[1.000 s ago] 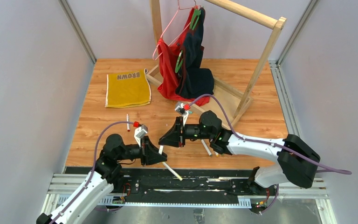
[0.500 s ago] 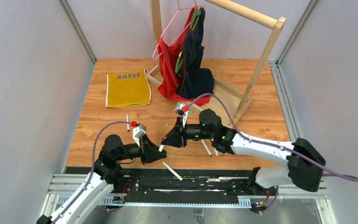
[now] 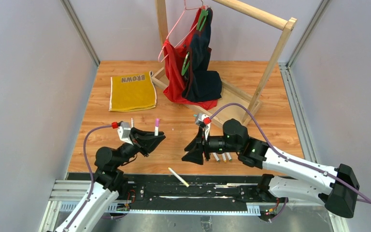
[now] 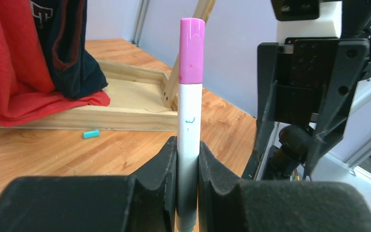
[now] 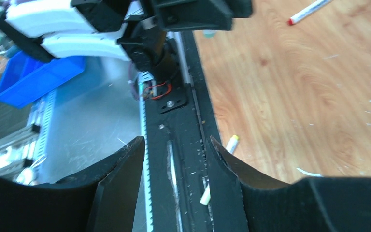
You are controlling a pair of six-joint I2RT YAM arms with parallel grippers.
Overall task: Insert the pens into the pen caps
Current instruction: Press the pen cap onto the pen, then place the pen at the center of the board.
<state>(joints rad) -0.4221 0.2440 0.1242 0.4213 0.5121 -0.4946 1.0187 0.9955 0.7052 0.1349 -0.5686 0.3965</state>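
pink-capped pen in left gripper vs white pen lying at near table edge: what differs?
Pose: the white pen with the pink cap stands upright; the white pen with a yellow end lies flat at the wooden table's near edge.
Hold: the pink-capped one is clamped in the left gripper; the yellow-ended one lies free.
Coloured end: long and pink on the held pen, short and yellow on the lying one.
Both have thin white barrels.

White pen (image 4: 189, 125); pink cap (image 4: 192, 50); teal cap (image 4: 91, 134); yellow towel (image 3: 132, 92)
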